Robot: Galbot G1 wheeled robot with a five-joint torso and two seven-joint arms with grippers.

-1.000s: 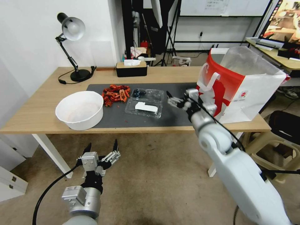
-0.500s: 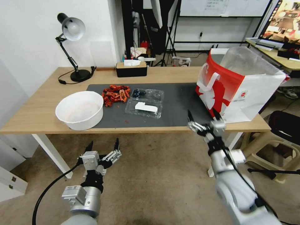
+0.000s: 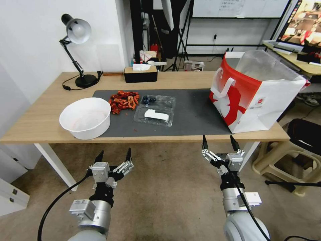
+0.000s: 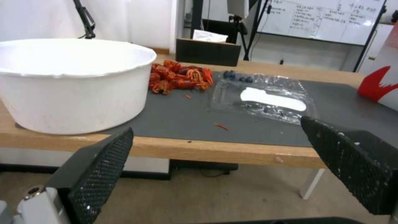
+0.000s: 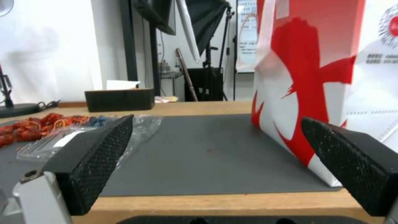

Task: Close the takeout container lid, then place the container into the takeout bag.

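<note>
The takeout container [image 3: 154,110] [image 4: 263,97] lies open on the dark mat, its two clear halves flat side by side. Blueberries sit in the far half, a white oblong piece in the near half. I cannot tell which half is the lid. The takeout bag [image 3: 257,90] [image 5: 315,77] stands upright and open at the mat's right end. My left gripper [image 3: 113,155] [image 4: 219,155] is open, low in front of the table's edge. My right gripper [image 3: 217,142] [image 5: 215,155] is open too, in front of the table edge and facing the mat between the container [image 5: 83,133] and the bag.
A big white round bowl [image 3: 85,117] [image 4: 70,81] stands at the mat's left. Red crayfish [image 3: 123,99] are piled beside the container. A desk lamp [image 3: 78,50] and a black tissue box [image 3: 140,73] are at the back. A stool [image 3: 291,157] stands to the right.
My right arm has pulled back from over the mat beside the bag and come down a little to in front of the table's front edge. The left gripper has shifted slightly. The container and bag have not moved.
</note>
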